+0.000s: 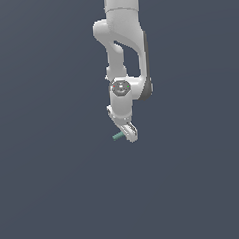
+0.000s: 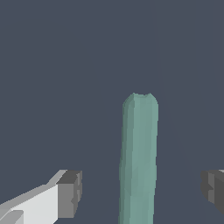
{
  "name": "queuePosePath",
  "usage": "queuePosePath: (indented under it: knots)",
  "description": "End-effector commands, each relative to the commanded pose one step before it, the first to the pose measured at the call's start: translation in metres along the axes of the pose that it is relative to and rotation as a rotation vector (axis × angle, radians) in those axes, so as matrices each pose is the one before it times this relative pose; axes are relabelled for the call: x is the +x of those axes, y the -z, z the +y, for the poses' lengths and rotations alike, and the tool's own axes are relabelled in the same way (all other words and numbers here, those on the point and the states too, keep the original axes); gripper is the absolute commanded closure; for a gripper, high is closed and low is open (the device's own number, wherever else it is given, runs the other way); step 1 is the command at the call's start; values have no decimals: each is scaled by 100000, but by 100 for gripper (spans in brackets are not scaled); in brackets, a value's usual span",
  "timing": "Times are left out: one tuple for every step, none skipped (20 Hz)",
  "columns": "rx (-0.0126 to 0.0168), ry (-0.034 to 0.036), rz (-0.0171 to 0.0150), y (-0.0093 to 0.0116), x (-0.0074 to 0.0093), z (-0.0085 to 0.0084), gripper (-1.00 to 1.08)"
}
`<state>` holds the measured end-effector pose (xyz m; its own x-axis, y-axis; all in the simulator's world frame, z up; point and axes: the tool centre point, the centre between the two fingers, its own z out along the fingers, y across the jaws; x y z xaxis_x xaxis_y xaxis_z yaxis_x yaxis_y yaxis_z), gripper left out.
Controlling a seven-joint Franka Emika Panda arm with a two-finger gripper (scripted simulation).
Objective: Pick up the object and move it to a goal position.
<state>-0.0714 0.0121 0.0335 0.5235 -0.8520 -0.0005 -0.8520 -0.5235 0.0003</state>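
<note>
The object is a thin teal-green rod (image 1: 117,136). In the exterior view it sticks out toward the exterior view's left from under the white gripper (image 1: 130,134), which points down at the end of the arm. In the wrist view the rod (image 2: 139,157) lies lengthwise between the two fingers. The gripper (image 2: 142,192) is open around it. One grey finger pad (image 2: 70,194) and the other pad (image 2: 214,189) each stand apart from the rod with a clear gap. Neither pad touches it.
The white arm (image 1: 122,46) comes down from the top of the exterior view. The surroundings are a plain dark blue-grey surface (image 1: 56,195) with no other objects or marker in view.
</note>
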Motion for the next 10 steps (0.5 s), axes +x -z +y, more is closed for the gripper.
queuePosePath:
  knots:
    - [9, -81, 7, -1045, -20, 8, -92]
    - [10, -68, 5, -291, 23, 5, -92]
    - [0, 0, 0, -241, -5, -14, -92]
    - [0, 0, 0, -185, -2, -13, -92]
    - [0, 0, 0, -132, -1, -10, -92]
    - [0, 0, 0, -78, 0, -7, -92]
    - [0, 0, 0, -26, 0, -2, -92]
    - [0, 0, 0, 0, 0, 0, 108]
    - [0, 0, 0, 0, 0, 0, 108]
    - [0, 0, 0, 0, 0, 0, 108]
